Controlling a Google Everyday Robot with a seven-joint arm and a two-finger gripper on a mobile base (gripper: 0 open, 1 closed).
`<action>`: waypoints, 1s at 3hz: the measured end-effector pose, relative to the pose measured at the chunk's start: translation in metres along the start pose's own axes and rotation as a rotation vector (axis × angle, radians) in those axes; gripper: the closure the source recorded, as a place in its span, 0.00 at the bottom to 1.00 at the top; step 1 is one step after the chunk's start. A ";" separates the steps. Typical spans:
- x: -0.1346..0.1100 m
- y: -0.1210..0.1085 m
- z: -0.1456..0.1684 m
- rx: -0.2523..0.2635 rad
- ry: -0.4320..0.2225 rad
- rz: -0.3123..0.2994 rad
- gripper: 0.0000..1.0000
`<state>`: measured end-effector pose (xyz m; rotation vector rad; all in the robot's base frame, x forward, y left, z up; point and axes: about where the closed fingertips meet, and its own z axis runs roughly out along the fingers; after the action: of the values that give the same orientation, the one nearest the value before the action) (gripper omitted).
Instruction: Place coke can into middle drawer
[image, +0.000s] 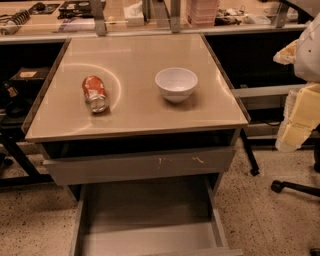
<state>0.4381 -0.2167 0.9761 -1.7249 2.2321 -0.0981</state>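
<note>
The coke can (95, 93) lies on its side at the left of the counter (150, 116), well apart from the white bowl (176, 84). The gripper (296, 125) hangs beyond the counter's right edge, and it is open. It should pass above the bowl and grip across the can's body, then lower it into the open middle drawer (150, 207).

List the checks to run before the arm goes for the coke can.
1. Coke can free to grasp: ok, lying on its side on the tabletop, apart from the white bowl.
2. Middle drawer open: ok, pulled out below the scratched drawer.
3. Gripper at the can: not ok, it is at the right edge of view, off the tabletop's side.
4. Straight path to the can: not ok, the white bowl sits between gripper and can.
</note>
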 end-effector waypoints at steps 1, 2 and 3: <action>0.000 0.000 0.000 0.000 0.000 0.000 0.00; -0.010 -0.003 0.001 0.011 -0.017 -0.026 0.00; -0.033 -0.017 0.008 -0.012 -0.030 -0.100 0.00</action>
<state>0.4635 -0.1889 0.9795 -1.8313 2.1294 -0.0809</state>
